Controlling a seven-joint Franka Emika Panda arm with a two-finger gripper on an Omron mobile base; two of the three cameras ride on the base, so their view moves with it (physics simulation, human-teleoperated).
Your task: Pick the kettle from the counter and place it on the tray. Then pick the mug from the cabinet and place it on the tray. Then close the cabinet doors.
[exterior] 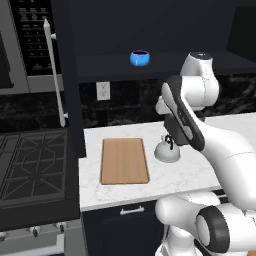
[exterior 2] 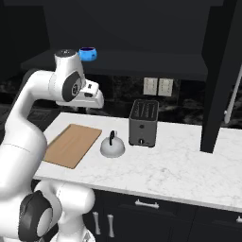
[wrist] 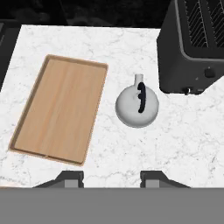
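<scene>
The tool hangs above the white marbled worktop with its two dark tips spread apart and nothing between them. Beyond them the squat, dome-shaped silver kettle with its thin black handle stands on the stone between the flat rectangular wooden tray and the boxy black toaster. Farther back, the round bright-blue mug sits on the dark shelf of the open cabinet.

Below your pincer the silver kettle stands upright on the counter, the bare wooden tray beside it; the blue mug sits on the cabinet shelf above.
</scene>
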